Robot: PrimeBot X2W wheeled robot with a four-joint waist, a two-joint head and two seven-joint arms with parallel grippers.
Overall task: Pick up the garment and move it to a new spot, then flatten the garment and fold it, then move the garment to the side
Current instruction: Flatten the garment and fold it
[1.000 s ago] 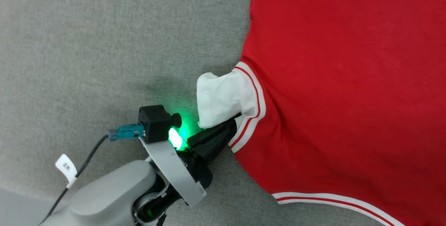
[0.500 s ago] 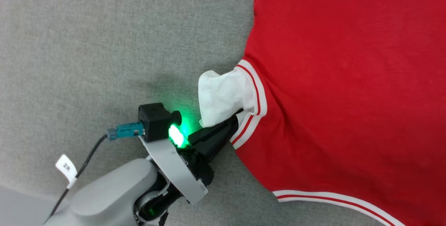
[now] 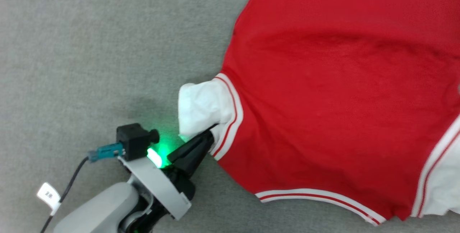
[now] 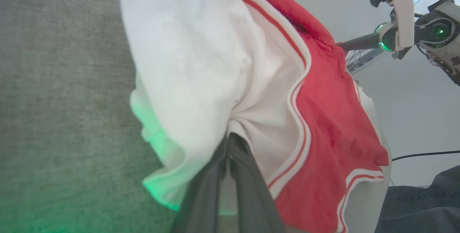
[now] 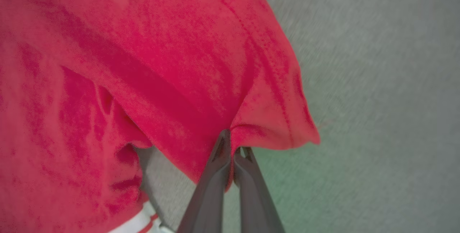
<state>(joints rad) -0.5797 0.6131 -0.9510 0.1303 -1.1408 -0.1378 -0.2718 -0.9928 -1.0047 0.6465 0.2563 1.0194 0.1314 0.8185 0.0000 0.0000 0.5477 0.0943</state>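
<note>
1. The garment (image 3: 323, 100), a red jersey with white sleeves and red-and-white striped trim, lies spread on the grey felt-like surface (image 3: 90, 46). It stretches away from the left hand toward that hand's right.
2. The left hand (image 3: 212, 133) is pinched closed on a white sleeve (image 3: 201, 107), just beside the striped seam. In the left wrist view its fingers (image 4: 246, 179) stand nearly together, with cloth bunched at their tips.
3. The right hand (image 5: 231, 145) is closed on a red edge of the garment, and a loose corner sticks out just right of its tips.
4. A second ago the red body looked smooth; now a long crease runs across its upper part. The head view has shifted, so the other sleeve (image 3: 442, 190) shows at its right edge. The left hand's hold on its sleeve is unchanged.
5. A small white tag (image 3: 48, 194) hangs on the cable (image 3: 68, 186) behind the left hand; its print is too small to read.
</note>
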